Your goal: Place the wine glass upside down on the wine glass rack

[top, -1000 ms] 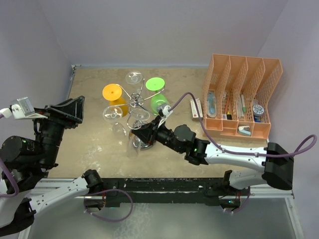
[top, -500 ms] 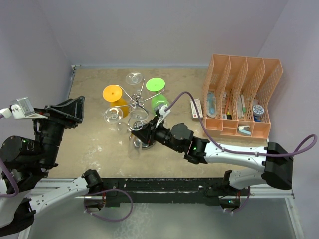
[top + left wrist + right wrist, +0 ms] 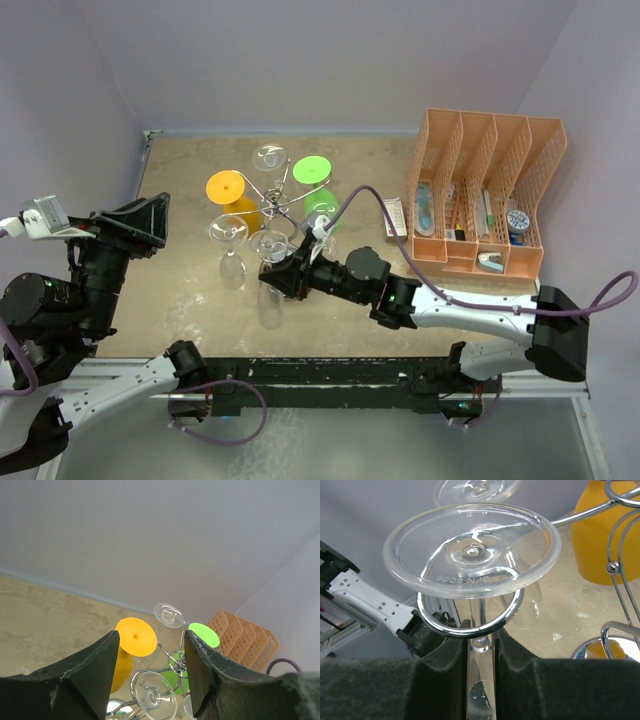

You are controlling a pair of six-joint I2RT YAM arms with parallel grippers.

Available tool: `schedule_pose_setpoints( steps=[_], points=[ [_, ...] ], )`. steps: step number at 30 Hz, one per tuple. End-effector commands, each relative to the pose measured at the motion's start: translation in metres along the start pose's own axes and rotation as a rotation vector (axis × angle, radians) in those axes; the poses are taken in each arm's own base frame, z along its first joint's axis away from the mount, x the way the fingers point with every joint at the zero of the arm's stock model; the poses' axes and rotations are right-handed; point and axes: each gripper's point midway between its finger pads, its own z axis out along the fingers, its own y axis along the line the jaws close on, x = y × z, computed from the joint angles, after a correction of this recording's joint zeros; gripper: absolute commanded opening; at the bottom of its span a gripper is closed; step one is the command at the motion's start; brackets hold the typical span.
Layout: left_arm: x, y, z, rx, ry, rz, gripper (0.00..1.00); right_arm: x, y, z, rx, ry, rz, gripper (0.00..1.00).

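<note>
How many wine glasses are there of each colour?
clear wine glass: 3
orange wine glass: 1
green wine glass: 1
Total: 5

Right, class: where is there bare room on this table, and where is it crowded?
Bare tan tabletop lies between the left wall and the orange wine glass, and between the chrome wire rack and the orange mesh organiser, though a cable crosses it. Crowded: around the rack, where the right gripper holds a clear wine glass by its stem.
</note>
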Motion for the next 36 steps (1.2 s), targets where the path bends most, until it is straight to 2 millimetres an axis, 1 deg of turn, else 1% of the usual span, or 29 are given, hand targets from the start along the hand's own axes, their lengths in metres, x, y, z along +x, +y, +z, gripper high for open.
schedule_pose_setpoints(
  steps=[1, 5, 10, 13, 16, 19, 28, 36],
  points=[
    [-0.004, -0.003, 0.0, 0.01, -0.005, -0.018, 0.52, -0.051, 0.03, -0.007, -0.116, -0.147, -0.036, 0.0],
    [-0.004, -0.003, 0.0, 0.009, -0.007, -0.018, 0.52, -0.053, 0.031, -0.012, -0.12, -0.165, -0.036, 0.0],
    [-0.004, -0.004, 0.001, 0.01, -0.005, -0.017, 0.52, -0.054, 0.027, -0.017, -0.107, -0.184, -0.031, 0.0],
    [-0.004, -0.004, 0.001, 0.01, -0.005, -0.016, 0.52, -0.055, 0.022, -0.019, -0.075, -0.195, -0.015, 0.0],
    [-0.003, -0.004, 0.001, 0.011, -0.004, -0.016, 0.52, -0.056, 0.012, -0.021, -0.025, -0.217, 0.002, 0.0],
    [-0.003, -0.004, 0.001, 0.011, -0.003, -0.016, 0.52, -0.061, 0.007, -0.022, 0.002, -0.247, 0.025, 0.0],
    [-0.002, -0.004, 0.001, 0.01, 0.0, -0.018, 0.52, -0.046, -0.002, -0.012, 0.048, -0.188, 0.022, 0.0],
    [-0.001, -0.003, 0.001, 0.002, 0.003, -0.026, 0.53, -0.043, -0.004, -0.01, 0.052, -0.176, 0.012, 0.11]
  ],
)
